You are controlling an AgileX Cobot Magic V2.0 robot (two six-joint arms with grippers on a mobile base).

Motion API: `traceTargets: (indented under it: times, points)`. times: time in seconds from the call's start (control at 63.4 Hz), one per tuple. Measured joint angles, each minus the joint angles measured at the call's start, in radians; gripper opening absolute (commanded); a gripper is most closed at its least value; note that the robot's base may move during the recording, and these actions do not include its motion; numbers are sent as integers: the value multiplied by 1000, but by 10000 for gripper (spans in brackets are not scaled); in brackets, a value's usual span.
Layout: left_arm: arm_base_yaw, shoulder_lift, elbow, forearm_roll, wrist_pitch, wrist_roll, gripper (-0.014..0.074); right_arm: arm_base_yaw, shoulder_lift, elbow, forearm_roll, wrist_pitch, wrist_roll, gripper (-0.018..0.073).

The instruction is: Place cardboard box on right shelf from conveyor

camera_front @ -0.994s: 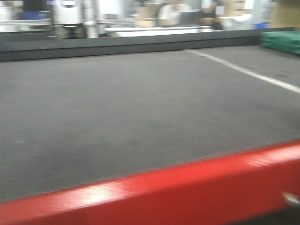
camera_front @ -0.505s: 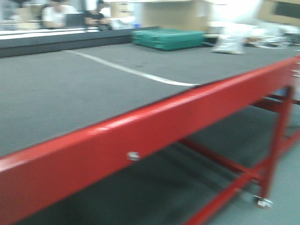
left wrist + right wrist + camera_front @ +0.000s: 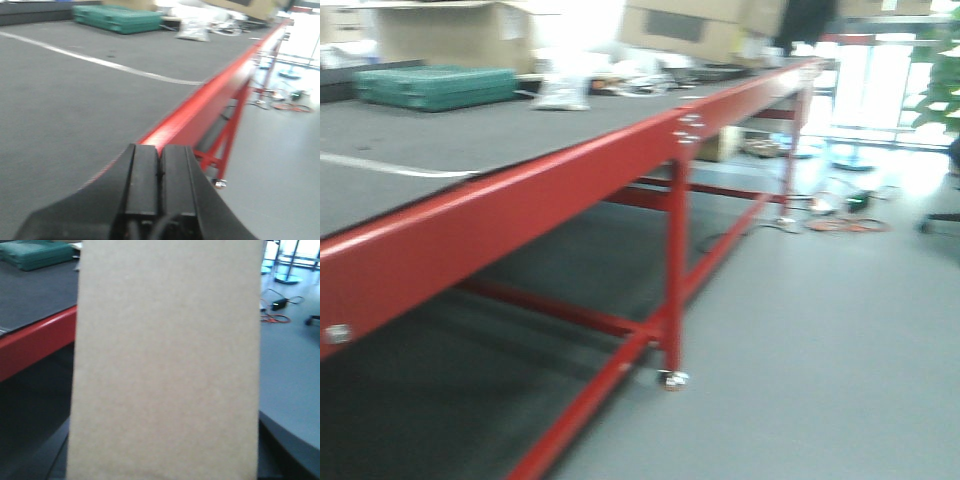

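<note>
The cardboard box point(image 3: 167, 360) fills nearly the whole right wrist view, a plain tan face standing upright close to the lens, off the conveyor point(image 3: 75, 100) and out past its red side rail point(image 3: 520, 190), with grey floor point(image 3: 820, 330) showing to its right. The right arm's fingers are hidden behind the box, so I cannot tell their opening from the pictures; since the box hangs clear of the belt in front of that wrist, it is most likely carried by them. The left arm's fingers point(image 3: 142, 175) are pressed together with nothing between them, hovering above the belt near the rail. A stack of green crates point(image 3: 435, 87) sits far back on the belt, well apart from the box. The right shelf is not in any view, so the step in hand looks like the carry towards it. To do it well, keep the box upright and steady during the turn, keep its lower edge clear of the red rail, and wait until the shelf's front lip is plainly in sight before lowering, because the box blocks most of the right wrist camera.
</note>
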Motion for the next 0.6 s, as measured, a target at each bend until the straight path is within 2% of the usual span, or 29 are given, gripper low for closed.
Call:
traceTargets:
  times: [0.331,0.6]
  points:
    - [1,0,0,0,0,0,-119,0,0,0,0,0,0,195]
    - [35,0,0,0,0,0,-119,0,0,0,0,0,0,195]
